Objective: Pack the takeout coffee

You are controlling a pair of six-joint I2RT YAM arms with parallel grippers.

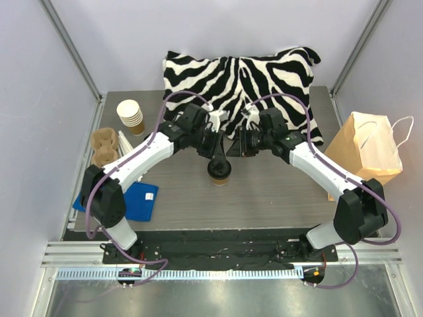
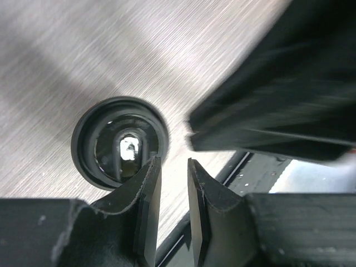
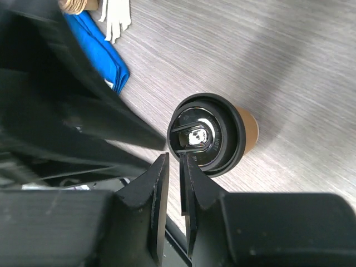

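The takeout coffee point(image 1: 219, 170), a brown paper cup with a black lid, stands upright in the middle of the table. My left gripper point(image 1: 215, 156) and right gripper point(image 1: 234, 149) hover close together just behind and above it. In the left wrist view the lid point(image 2: 119, 146) lies beside the left finger, and the left gripper point(image 2: 173, 162) stands a little open around nothing. In the right wrist view the cup point(image 3: 207, 133) sits just past the fingertips. The right gripper point(image 3: 174, 158) has its jaws only a narrow slit apart, with nothing between them.
A brown paper bag point(image 1: 367, 149) stands at the right edge. A zebra-print cloth point(image 1: 241, 74) lies at the back. At the left are a stack of lidless cups point(image 1: 131, 115), a cardboard cup carrier point(image 1: 106, 146) and a blue cloth point(image 1: 141, 199).
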